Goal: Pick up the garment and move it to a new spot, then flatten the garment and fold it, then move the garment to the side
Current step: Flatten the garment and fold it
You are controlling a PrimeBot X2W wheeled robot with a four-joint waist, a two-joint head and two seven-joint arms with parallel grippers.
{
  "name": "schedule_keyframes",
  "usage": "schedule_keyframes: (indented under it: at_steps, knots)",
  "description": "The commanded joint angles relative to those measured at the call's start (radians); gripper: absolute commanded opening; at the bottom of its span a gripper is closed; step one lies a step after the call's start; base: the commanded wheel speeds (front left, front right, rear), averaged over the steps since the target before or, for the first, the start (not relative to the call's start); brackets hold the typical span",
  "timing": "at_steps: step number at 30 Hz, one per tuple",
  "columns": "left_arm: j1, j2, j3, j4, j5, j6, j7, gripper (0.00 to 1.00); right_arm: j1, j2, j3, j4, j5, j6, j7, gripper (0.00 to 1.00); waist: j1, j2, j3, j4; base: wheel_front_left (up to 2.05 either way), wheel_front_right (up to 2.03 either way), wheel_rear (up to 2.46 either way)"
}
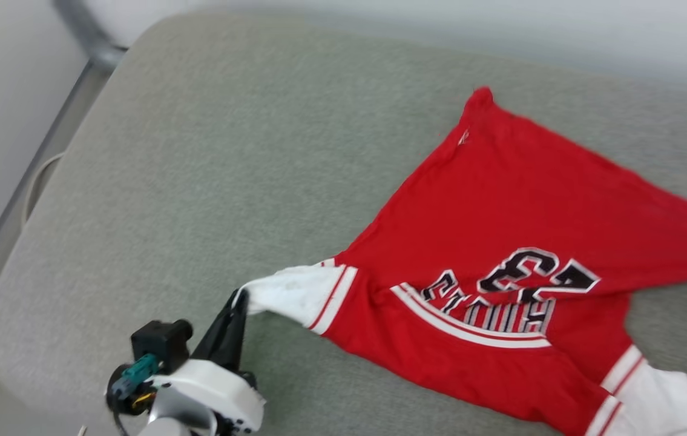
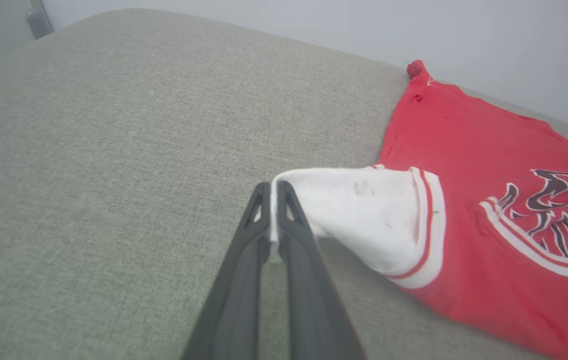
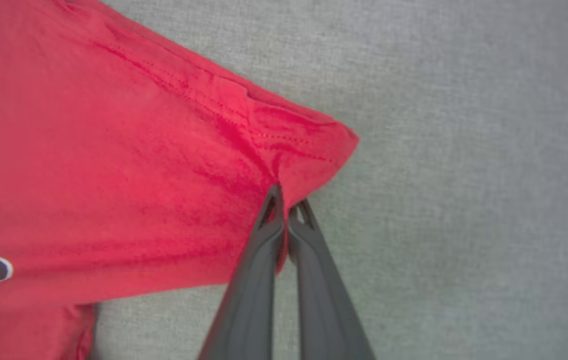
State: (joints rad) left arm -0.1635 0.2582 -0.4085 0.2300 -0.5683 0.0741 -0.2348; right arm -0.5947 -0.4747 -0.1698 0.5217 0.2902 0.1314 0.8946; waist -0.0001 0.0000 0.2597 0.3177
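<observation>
The garment is a bright red jersey with white sleeves and black lettering, spread over the right half of a grey-green cushion. My left gripper is at the lower left of the head view, shut on the tip of one white sleeve, which is pulled taut toward it. In the left wrist view the left gripper pinches the white cloth between its dark fingers. My right gripper is shut on a red hem corner of the garment, with cloth bunched between its fingers.
The grey-green cushion has bare room across its left and middle. A metal frame rail runs along its left edge, with pale floor beyond. A light wall rises behind the cushion.
</observation>
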Motion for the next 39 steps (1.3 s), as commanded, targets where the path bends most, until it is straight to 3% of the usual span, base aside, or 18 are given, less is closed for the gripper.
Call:
schedule_keyframes:
  at_steps: [1, 13, 24, 25, 26, 27, 28, 33, 39]
  knots:
    - [0.02, 0.017, 0.011, 0.008, -0.008, 0.006, 0.004, 0.0, 0.062, 0.004, -0.008, -0.041, 0.017, -0.001, -0.009, 0.0, 0.0001, 0.0, -0.068, -0.08, 0.0, 0.0, 0.0]
    - [0.126, 0.101, 0.074, 0.046, -0.048, 0.039, 0.022, 0.0, 0.563, 0.134, -0.087, -0.367, 0.074, -0.002, -0.045, 0.0, 0.0001, 0.0, -0.174, -0.274, 0.0, 0.0, 0.0]
    - [0.177, 0.127, 0.082, 0.058, -0.07, 0.05, 0.046, 0.0, 0.844, 0.376, -0.198, -0.453, 0.069, -0.001, -0.174, 0.0, 0.0001, 0.0, -0.218, -0.348, 0.0, 0.0, 0.0]
    - [0.178, 0.127, 0.08, 0.058, -0.07, 0.05, 0.047, 0.0, 0.847, 0.388, -0.205, -0.451, 0.075, -0.001, -0.193, 0.03, 0.0001, 0.0, -0.218, -0.35, 0.0, 0.0, 0.0]
    - [0.176, 0.128, 0.079, 0.057, -0.071, 0.05, 0.049, 0.0, 0.847, 0.401, -0.208, -0.447, 0.095, -0.001, -0.213, 0.27, 0.0001, 0.0, -0.215, -0.351, 0.0, 0.0, 0.0]
    - [0.173, 0.127, 0.078, 0.056, -0.071, 0.049, 0.05, 0.0, 0.846, 0.409, -0.2, -0.441, 0.11, -0.001, -0.225, 0.95, 0.0001, 0.0, -0.214, -0.351, 0.0, 0.0, 0.0]
    - [0.172, 0.126, 0.076, 0.055, -0.071, 0.05, 0.051, 0.0, 0.847, 0.413, -0.191, -0.441, 0.116, -0.001, -0.248, 1.0, 0.0001, 0.0, -0.213, -0.352, 0.0, 0.0, 0.0]
    - [0.152, 0.124, 0.066, 0.049, -0.065, 0.045, 0.055, 0.0, 0.786, 0.414, -0.186, -0.465, 0.131, -0.001, -0.435, 1.0, 0.0001, 0.0, -0.202, -0.343, 0.0, 0.0, 0.0]
    - [0.116, 0.113, 0.045, 0.029, -0.051, 0.042, 0.055, 0.0, 0.68, 0.341, -0.125, -0.441, 0.104, -0.001, -0.688, 1.0, 0.0001, 0.0, -0.178, -0.31, 0.0, 0.0, 0.0]
